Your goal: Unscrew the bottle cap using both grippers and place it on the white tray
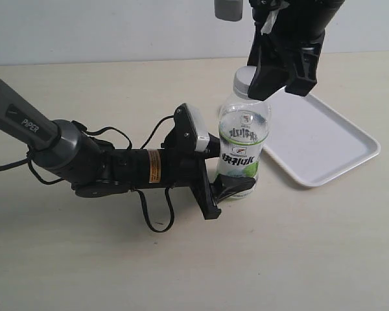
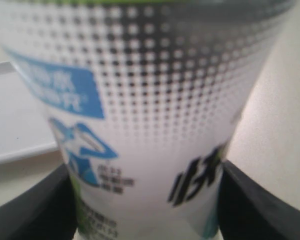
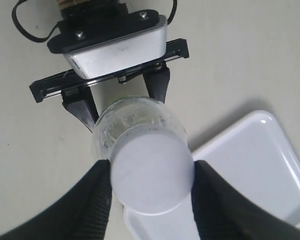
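The clear bottle (image 1: 243,139) with its white-and-green label stands upright on the table. My left gripper (image 1: 235,167) is shut on the lower part of the bottle's body. In the left wrist view the label (image 2: 150,125) fills the frame between the two black fingers (image 2: 35,210). The white bottle cap (image 1: 242,78) sits on the neck. My right gripper (image 1: 272,81) comes down from above. In the right wrist view its fingers (image 3: 97,195) press on both sides of the cap (image 3: 151,172). The white tray (image 1: 324,139) lies just right of the bottle.
The grey "PIPER" arm (image 1: 32,126) with its loose cables (image 1: 152,217) lies across the left of the table. The tray's near corner (image 3: 140,225) reaches under the cap in the right wrist view. A pale wall (image 1: 117,29) runs behind the table.
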Robot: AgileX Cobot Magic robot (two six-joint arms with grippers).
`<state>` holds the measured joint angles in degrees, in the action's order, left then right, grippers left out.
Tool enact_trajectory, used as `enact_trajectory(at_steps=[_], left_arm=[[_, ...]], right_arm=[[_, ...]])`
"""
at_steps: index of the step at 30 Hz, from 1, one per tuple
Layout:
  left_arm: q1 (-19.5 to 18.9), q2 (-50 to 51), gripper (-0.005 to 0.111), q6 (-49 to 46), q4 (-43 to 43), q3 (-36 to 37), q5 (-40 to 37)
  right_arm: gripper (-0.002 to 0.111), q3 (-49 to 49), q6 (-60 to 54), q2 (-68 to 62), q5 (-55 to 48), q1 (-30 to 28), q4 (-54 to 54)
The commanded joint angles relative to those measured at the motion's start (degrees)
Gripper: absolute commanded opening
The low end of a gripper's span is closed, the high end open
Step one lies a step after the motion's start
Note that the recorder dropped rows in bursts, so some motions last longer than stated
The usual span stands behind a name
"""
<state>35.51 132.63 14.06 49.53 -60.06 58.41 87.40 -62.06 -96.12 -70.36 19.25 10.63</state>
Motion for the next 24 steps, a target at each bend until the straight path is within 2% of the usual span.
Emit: enact_trajectory(at_steps=[1, 5, 13, 24], left_arm=[[0.09, 0.01, 0.000, 0.09, 1.46, 0.14, -2.65], [0.09, 0.01, 0.000, 0.09, 1.46, 0.14, -2.65], [0.09, 0.01, 0.000, 0.09, 1.46, 0.14, -2.65], [0.09, 0.01, 0.000, -0.03, 1.34, 0.14, -2.65]], right_arm=[[0.000, -0.12, -4.49, 0.05, 0.77, 0.09, -1.40], [0.006, -0.12, -4.21, 0.05, 0.75, 0.09, -1.19], [0.044, -0.12, -0.22, 0.05, 1.02, 0.09, -2.06], [0.063, -0.12, 0.89, 1.31, 1.80, 0.09, -0.33]])
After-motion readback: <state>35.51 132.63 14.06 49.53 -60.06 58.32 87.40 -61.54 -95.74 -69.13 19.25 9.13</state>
